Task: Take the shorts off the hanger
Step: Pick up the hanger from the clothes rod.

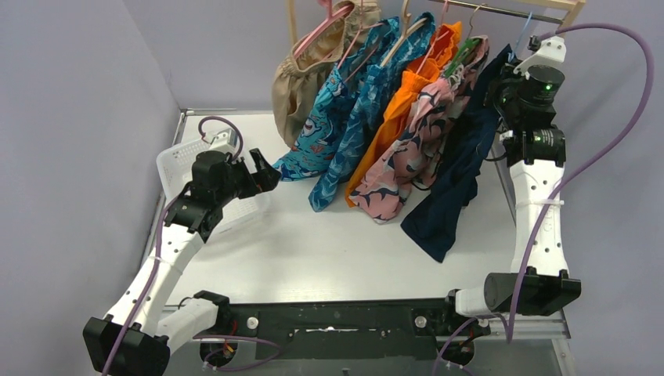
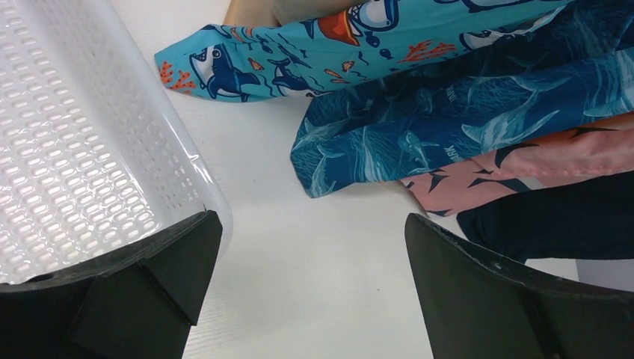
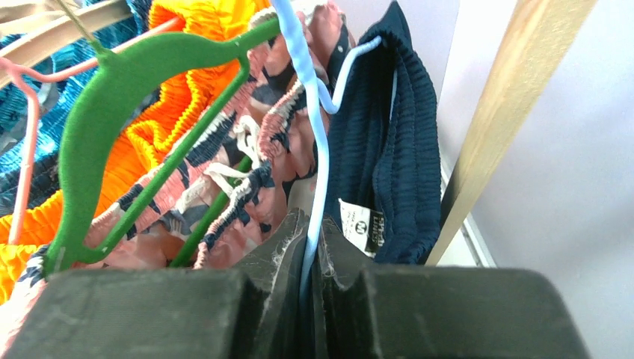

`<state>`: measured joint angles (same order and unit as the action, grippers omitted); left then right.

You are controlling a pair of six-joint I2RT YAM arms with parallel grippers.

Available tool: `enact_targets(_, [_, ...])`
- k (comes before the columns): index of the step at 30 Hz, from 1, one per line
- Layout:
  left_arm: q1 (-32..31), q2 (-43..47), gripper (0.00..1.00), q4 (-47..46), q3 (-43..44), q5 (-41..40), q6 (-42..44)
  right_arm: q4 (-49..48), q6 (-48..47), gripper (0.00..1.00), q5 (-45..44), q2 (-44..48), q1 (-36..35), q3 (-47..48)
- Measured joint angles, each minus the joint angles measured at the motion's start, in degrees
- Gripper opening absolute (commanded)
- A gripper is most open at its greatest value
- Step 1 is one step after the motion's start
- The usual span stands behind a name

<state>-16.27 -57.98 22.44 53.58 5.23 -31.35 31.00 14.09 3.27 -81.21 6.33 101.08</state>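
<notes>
Several pairs of shorts hang on hangers from a wooden rack at the back: tan point(image 1: 301, 74), turquoise print point(image 1: 325, 117), dark teal-blue print point(image 1: 362, 117), orange point(image 1: 407, 98), pink shark print point(image 1: 411, 153) and navy point(image 1: 454, 180). My right gripper point(image 3: 312, 243) is raised at the rack and shut on the light-blue hanger point(image 3: 308, 112) that carries the navy shorts point(image 3: 389, 149). The pink shorts hang on a green hanger point(image 3: 112, 112). My left gripper point(image 1: 265, 171) is open and empty, well above the table, left of the hanging hems point(image 2: 389, 142).
A white perforated basket point(image 1: 184, 160) stands at the table's left edge, under my left gripper; its wall also shows in the left wrist view point(image 2: 90, 149). The wooden rack post point(image 3: 501, 112) stands close to the right of the navy shorts.
</notes>
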Motion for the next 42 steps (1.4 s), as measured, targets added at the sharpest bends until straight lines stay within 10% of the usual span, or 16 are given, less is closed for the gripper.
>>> enact_targets(21, [0.2, 0.9, 0.97, -2.3, -1.7, 0.2, -1.0, -14.5, -5.1, 0.00, 7.3, 4.9, 1.6, -10.4])
enact_targets(42, [0.2, 0.9, 0.97, -3.0, -1.9, 1.1, -1.4, -5.9, -5.6, 0.00, 7.9, 14.0, 1.6, -9.2])
